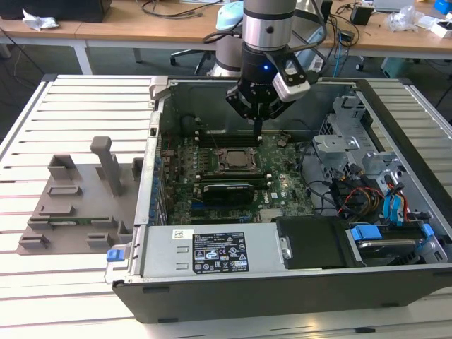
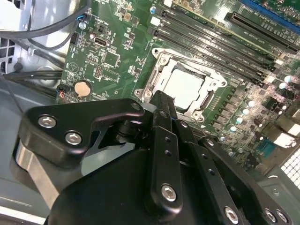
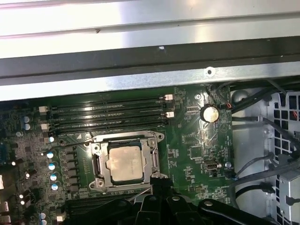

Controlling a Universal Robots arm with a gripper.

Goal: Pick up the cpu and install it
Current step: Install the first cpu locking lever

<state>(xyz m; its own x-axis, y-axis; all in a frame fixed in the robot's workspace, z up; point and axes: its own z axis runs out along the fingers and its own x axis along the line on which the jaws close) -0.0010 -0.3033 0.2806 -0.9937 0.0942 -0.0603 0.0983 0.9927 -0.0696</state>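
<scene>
A white slatted table point(image 1: 78, 99) carries the whole setup, its long ribs running across from the exterior view's left to its right. On it lies an open computer case point(image 1: 282, 282) on its side, taking up the middle and the exterior view's right. Just beside the case, toward the exterior view's left, sits a grey plastic fixture point(image 1: 78, 198) with slots and upright posts, flat on the slats.

Exterior view: the open computer case point(image 1: 296, 233) is seen from above and in front, at a distance.
First wrist view: the socket frame point(image 3: 124, 161) is viewed closely, looking down.
Second wrist view: the same socket frame point(image 2: 185, 89) is viewed past the gripper point(image 2: 161, 101).
Shared: socket frame and surrounding motherboard point(image 1: 282, 187).
</scene>
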